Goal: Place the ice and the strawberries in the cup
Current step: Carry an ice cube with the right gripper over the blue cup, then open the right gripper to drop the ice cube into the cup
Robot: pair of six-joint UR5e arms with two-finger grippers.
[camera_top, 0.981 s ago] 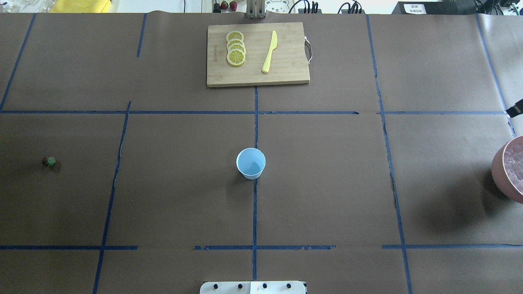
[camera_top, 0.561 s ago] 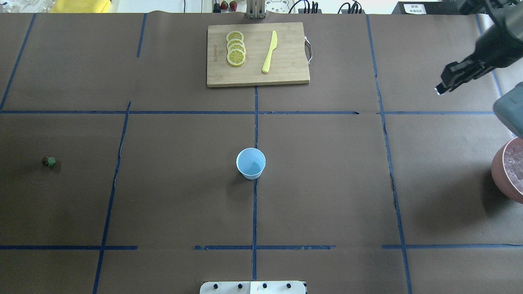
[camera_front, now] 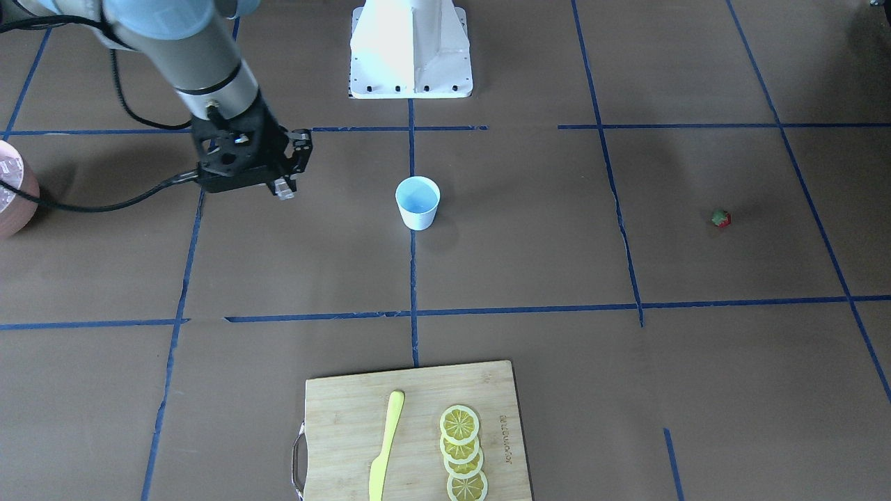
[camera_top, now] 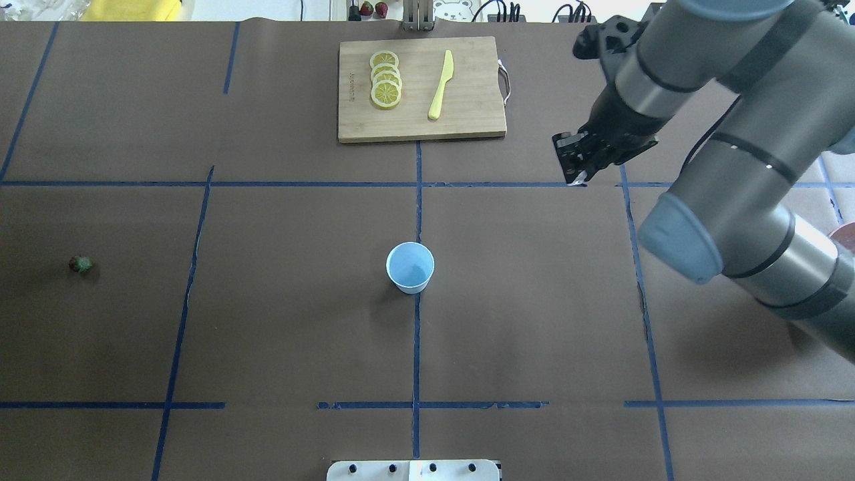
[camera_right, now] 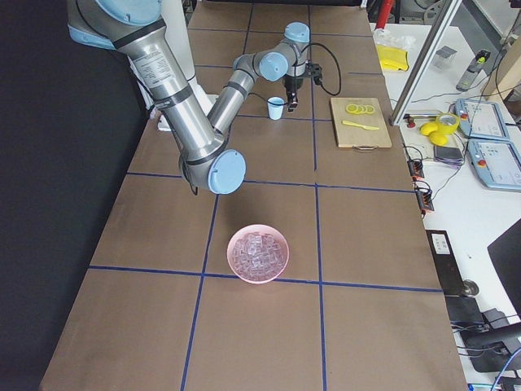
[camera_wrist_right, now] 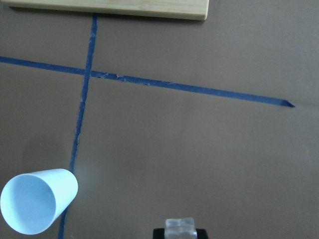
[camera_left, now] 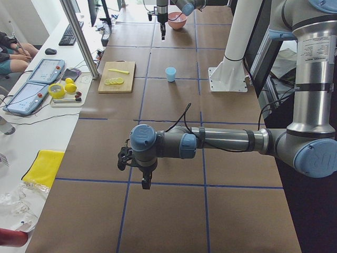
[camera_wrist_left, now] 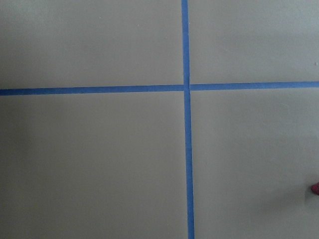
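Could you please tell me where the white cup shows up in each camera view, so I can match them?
Front-facing: cup at centre, above the cutting board.
Overhead: cup at centre, below the board.
Exterior left: cup upper middle, right of the board.
Exterior right: cup upper middle, left of the board.
Left wrist: not in it.
Right wrist: cup in bottom-left corner.
Shared landmark: the cutting board.

matt brown paper table cover (camera_top: 287,321), wood board (camera_top: 474,123), translucent ice (camera_wrist_right: 179,225)

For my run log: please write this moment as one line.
right end effector: holds ice | cup: empty | strawberry: not yet picked
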